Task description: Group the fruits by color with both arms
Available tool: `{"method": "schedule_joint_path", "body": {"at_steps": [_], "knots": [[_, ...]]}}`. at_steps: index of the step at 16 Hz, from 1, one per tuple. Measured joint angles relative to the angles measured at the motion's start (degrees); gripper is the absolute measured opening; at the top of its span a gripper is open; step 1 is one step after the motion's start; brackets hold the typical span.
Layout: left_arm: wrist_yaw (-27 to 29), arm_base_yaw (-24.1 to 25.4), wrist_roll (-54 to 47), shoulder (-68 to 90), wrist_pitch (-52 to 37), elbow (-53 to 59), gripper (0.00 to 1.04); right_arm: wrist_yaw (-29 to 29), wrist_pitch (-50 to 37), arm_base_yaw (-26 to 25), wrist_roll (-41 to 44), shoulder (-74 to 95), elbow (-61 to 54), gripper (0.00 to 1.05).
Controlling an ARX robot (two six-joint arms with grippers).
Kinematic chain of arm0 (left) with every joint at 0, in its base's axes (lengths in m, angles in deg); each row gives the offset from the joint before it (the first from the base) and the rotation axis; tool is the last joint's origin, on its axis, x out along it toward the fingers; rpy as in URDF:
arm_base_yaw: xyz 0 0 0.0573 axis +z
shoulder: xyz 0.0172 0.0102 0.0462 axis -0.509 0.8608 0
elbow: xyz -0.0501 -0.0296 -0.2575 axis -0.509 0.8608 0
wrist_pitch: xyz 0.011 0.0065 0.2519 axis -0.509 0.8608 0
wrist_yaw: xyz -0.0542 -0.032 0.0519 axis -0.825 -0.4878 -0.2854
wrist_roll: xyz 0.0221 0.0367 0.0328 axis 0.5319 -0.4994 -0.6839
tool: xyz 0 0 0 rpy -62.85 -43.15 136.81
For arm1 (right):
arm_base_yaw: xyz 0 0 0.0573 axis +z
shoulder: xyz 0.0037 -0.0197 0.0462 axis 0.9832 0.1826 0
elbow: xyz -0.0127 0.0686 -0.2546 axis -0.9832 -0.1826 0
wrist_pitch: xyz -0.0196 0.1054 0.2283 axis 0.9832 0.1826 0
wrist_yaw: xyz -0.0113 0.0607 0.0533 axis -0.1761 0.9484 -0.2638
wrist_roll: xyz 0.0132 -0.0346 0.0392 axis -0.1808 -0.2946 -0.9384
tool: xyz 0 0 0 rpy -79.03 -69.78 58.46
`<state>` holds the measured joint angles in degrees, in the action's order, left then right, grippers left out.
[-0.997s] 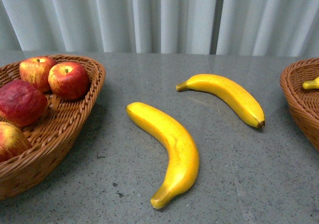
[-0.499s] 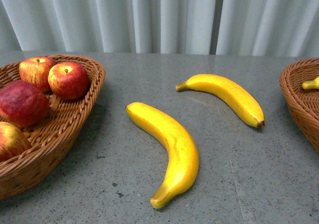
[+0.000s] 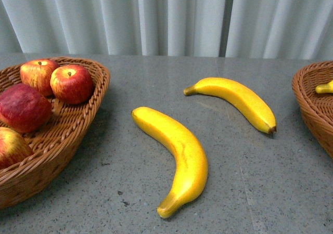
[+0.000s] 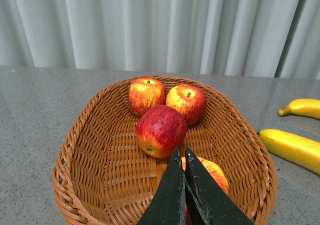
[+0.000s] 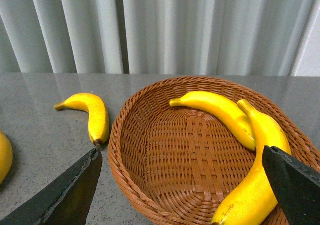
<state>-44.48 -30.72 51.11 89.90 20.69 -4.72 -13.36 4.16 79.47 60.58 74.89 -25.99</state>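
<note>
Two yellow bananas lie on the grey table in the front view, a large one [image 3: 177, 153] in the middle and a smaller one [image 3: 237, 101] behind it to the right. Several red apples [image 3: 72, 83] sit in the wicker basket [image 3: 78, 125] on the left. My left gripper [image 4: 180, 157] hangs shut and empty over that basket [image 4: 100, 155], just above an apple [image 4: 212, 172] and near another apple [image 4: 161, 130]. My right gripper [image 5: 182, 157] stands open over the right basket [image 5: 150, 155], which holds two bananas [image 5: 217, 112] [image 5: 257, 170]. Neither arm shows in the front view.
The right basket's rim [image 3: 312, 106] shows at the front view's right edge with a banana tip [image 3: 323, 88] inside. White curtains hang behind the table. The smaller loose banana [image 5: 92, 112] lies just beside the right basket in the right wrist view.
The dark red apple in the left basket has shifted slightly and settled. The bananas on the table have not moved.
</note>
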Motion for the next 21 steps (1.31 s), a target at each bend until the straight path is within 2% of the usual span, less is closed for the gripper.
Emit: {"method": "schedule_joint_path", "body": {"at_steps": [5,9,15,17,21], "knots": [[0.02,0.02,-0.02,-2.58,2.51,0.00,0.01,0.00,0.00,0.00,0.00,0.00,0.00,0.98],[0.09,0.00,-0.04,-11.93,12.94,-0.04,0.01,-0.02,0.00,0.00,0.00,0.00,0.00,0.98],[0.04,0.00,-0.13,-12.13,12.79,-0.04,0.01,-0.02,-0.02,0.00,0.00,0.00,0.00,0.98],[0.02,0.00,-0.11,-12.13,12.79,-0.04,0.22,-0.02,-0.02,0.00,0.00,0.00,0.00,0.98],[0.02,0.00,-0.13,-12.13,12.79,-0.04,0.72,-0.02,-0.04,0.00,0.00,0.00,0.00,0.98]]}}
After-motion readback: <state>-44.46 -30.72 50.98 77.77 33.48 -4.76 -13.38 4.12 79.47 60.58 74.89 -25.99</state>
